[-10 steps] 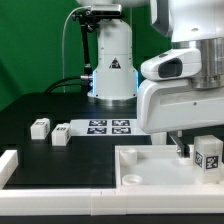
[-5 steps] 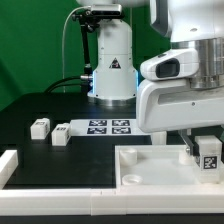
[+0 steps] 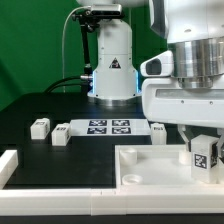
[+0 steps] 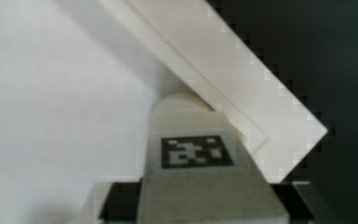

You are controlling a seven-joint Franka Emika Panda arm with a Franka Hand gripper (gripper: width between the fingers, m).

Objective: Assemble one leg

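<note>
My gripper (image 3: 203, 152) is shut on a leg (image 3: 205, 153), a small white block with a black-and-white tag, and holds it upright over the right part of the large white square tray-like piece (image 3: 140, 160). In the wrist view the leg (image 4: 197, 140) sits between my two dark fingers (image 4: 126, 200), tag facing the camera, its far end close to the tray's raised rim (image 4: 220, 70). Two more legs (image 3: 40, 127) (image 3: 62, 133) lie on the black table at the exterior view's left. Another leg (image 3: 158, 131) lies just behind the tray.
The marker board (image 3: 108, 126) lies flat at the table's middle, in front of the robot base (image 3: 112, 70). A white block (image 3: 8, 165) stands at the front left corner. A white rail (image 3: 60, 205) runs along the front edge.
My gripper has closed on the leg above the tray. The leg behind the tray has come into view.
</note>
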